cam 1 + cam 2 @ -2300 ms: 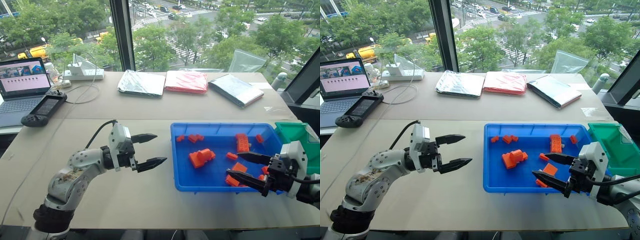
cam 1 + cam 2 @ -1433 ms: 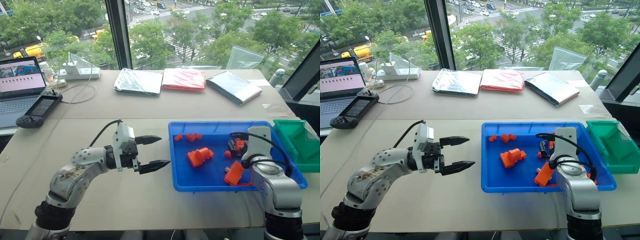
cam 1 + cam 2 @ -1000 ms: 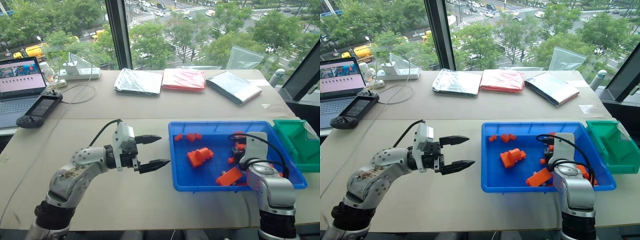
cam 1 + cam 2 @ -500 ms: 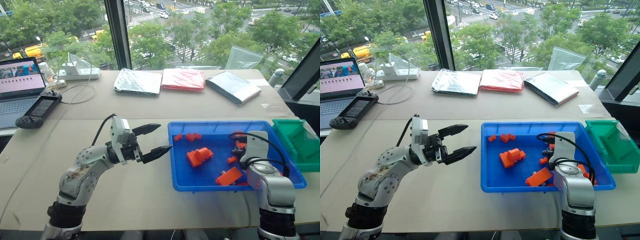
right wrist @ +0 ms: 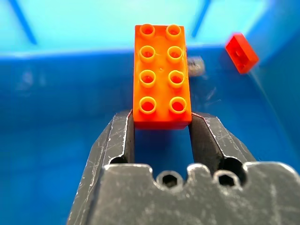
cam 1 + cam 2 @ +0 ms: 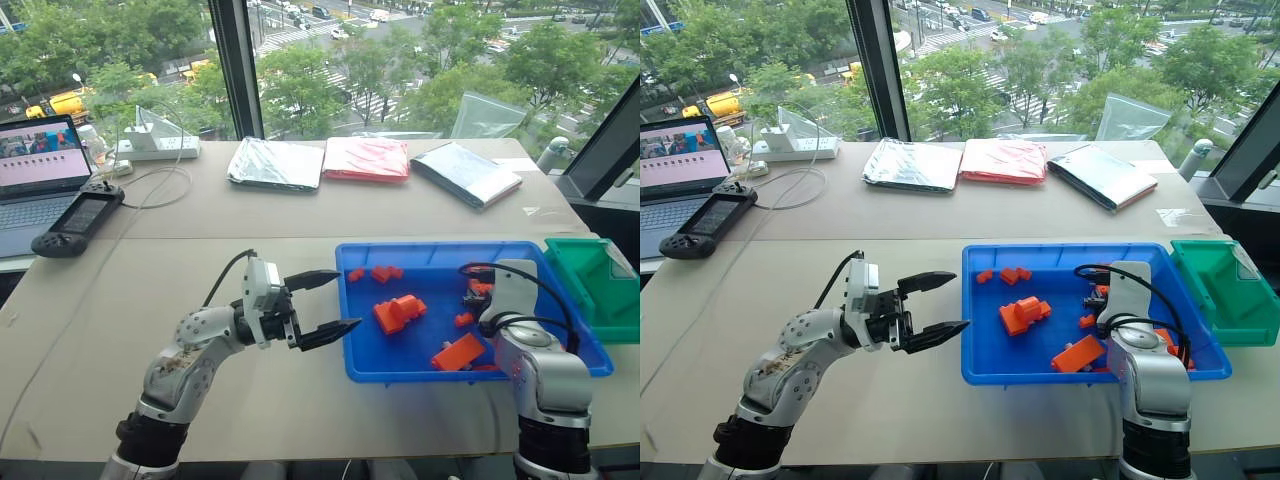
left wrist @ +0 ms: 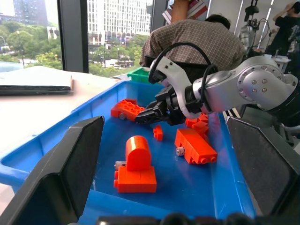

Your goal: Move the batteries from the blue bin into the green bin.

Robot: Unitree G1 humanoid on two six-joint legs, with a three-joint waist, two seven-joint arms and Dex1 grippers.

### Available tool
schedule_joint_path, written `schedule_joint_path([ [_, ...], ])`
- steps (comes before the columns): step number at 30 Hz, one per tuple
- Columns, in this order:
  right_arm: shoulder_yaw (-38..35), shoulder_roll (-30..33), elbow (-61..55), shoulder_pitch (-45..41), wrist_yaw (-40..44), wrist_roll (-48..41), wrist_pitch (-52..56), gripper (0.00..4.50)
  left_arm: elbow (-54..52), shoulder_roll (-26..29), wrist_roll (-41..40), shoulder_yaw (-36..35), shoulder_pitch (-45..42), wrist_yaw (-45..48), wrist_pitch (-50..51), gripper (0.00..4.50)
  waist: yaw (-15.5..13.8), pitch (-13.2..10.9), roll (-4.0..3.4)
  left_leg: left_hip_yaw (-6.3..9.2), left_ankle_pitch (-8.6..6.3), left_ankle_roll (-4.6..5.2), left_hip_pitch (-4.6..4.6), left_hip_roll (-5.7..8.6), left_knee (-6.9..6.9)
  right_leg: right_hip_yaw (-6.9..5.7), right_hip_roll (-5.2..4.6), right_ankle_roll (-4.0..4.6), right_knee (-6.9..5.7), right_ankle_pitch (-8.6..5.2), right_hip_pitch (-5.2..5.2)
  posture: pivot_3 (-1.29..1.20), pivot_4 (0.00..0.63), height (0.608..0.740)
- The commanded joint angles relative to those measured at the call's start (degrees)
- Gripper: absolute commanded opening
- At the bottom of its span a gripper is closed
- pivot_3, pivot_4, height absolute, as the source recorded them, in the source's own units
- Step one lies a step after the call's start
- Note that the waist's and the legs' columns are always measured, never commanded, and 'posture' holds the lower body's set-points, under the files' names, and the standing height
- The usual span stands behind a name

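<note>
While the left gripper [image 6: 329, 302] has swung in beside the blue bin [image 6: 400, 370], fingers spread and empty, the right gripper [image 5: 161, 124] pinches a glossy, studded orange brick [image 5: 162, 77], seemingly just above the bin's floor; the angled green bin [image 6: 600, 290] waits, apparently empty.

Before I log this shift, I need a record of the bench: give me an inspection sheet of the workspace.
Surface: beige table, two tops joined.
Job's things: blue bin holds scattered orange bricks; green bin sits beside its far right end.
Clutter: laptop, handheld controller, power strip, three flat pouches.
Grippers: left claw open, empty, at the blue bin's near-left edge; right claw shut on an eight-stud orange brick over the blue bin.
Cables: white cords near the power strip.
Surroundings: window over trees and street; a person beyond the bins.
</note>
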State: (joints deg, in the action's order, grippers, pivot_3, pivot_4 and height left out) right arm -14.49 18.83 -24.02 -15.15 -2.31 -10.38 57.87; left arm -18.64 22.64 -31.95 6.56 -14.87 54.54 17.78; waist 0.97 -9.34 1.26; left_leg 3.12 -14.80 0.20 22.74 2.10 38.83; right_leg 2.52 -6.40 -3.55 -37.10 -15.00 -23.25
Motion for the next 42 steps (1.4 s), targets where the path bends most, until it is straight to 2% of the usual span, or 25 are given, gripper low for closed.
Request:
schedule_joint_path([
  [1,-2.45,3.63,-5.22,0.29,5.21,-2.07,-1.78,1.43,-0.92,0.35,0.05,-0.04,-0.46,1.82,-2.41,4.50,-0.04,0.00,0.00,0.00,0.00,0.00,0.00,0.00,0.00,0.00,0.00,0.00,0.00,0.00,0.00,0.00,0.150,0.740],
  [5,-6.41,6.37,-7.85,1.76,8.90,-4.76,0.07,1.43,-0.33,0.66,0.53,0.10,-0.21,2.02,-2.70,4.50,-0.22,0.00,0.00,0.01,0.00,0.01,0.01,0.02,0.02,-0.02,-0.02,0.00,0.02,0.00,0.04,0.00,0.150,0.740],
  [9,-9.51,10.64,-7.37,4.96,7.16,-1.40,5.92,1.43,-0.28,0.85,0.70,0.13,0.04,2.26,-2.90,4.50,-0.21,0.00,0.00,0.01,-0.01,0.01,0.00,0.01,0.02,-0.02,-0.01,0.00,0.02,0.00,0.04,0.00,0.150,0.740],
  [16,-12.92,6.46,-12.72,9.13,3.88,-0.30,11.92,1.43,0.07,0.71,0.76,0.43,0.63,2.29,-2.90,4.50,0.19,0.03,-0.05,-0.01,-0.01,0.01,-0.02,-0.02,0.01,0.02,0.01,0.00,0.00,0.00,0.04,0.00,0.150,0.740],
  [18,-11.99,5.51,-12.77,8.71,3.66,-0.28,11.71,2.44,0.23,0.63,0.42,0.50,0.22,2.37,-2.40,4.50,0.19,0.05,-0.09,-0.02,-0.01,0.01,-0.05,-0.03,0.00,0.04,0.02,0.00,0.00,0.00,0.04,0.00,0.150,0.740],
  [20,-11.15,5.04,-12.56,7.66,3.78,-0.36,11.19,2.95,0.31,0.39,-0.03,0.39,-0.40,2.17,-1.80,4.50,0.09,0.05,-0.09,-0.02,-0.01,0.01,-0.09,-0.02,0.01,0.03,0.03,0.00,0.00,0.00,0.09,0.00,0.150,0.740],
  [24,-10.46,5.45,-12.63,5.22,3.88,0.00,9.60,4.35,0.39,0.57,0.10,0.35,-0.62,2.38,-1.74,4.50,-0.01,0.06,-0.10,-0.02,-0.01,0.01,-0.09,-0.01,0.01,0.03,0.01,0.00,0.00,0.00,0.10,0.00,0.150,0.740],
  [25,-10.84,5.00,-12.46,3.17,3.84,-0.34,7.80,4.47,0.47,0.61,0.02,0.29,-0.82,2.26,-1.40,4.50,-0.04,0.05,-0.10,-0.02,-0.01,0.01,-0.09,-0.01,0.01,0.03,0.01,0.00,0.00,0.00,0.10,0.00,0.150,0.740],
  [29,-10.51,4.93,-10.98,-0.22,5.54,-1.38,4.48,4.47,0.26,0.52,-0.24,0.05,-1.32,1.61,-0.71,4.50,0.02,0.05,-0.10,-0.02,-0.01,0.01,-0.10,-0.02,0.00,0.02,0.02,0.00,0.00,0.00,0.08,0.00,0.150,0.740],
  [35,-4.19,6.96,10.07,-3.77,10.19,0.95,-8.46,4.47,-0.66,0.42,-0.71,0.01,-1.34,0.60,0.03,4.50,-0.12,0.05,-0.09,-0.05,-0.01,0.01,-0.12,0.01,0.02,0.01,-0.01,0.00,0.03,0.00,0.14,0.00,0.150,0.740],
  [42,2.60,10.76,27.05,-8.27,16.46,3.18,-19.29,4.47,-1.43,-0.03,-0.74,0.21,-0.81,-0.56,0.12,4.50,0.14,0.05,-0.10,-0.12,0.00,0.01,-0.11,0.00,0.01,0.05,-0.01,0.00,0.02,0.00,0.09,0.00,0.150,0.740],
])
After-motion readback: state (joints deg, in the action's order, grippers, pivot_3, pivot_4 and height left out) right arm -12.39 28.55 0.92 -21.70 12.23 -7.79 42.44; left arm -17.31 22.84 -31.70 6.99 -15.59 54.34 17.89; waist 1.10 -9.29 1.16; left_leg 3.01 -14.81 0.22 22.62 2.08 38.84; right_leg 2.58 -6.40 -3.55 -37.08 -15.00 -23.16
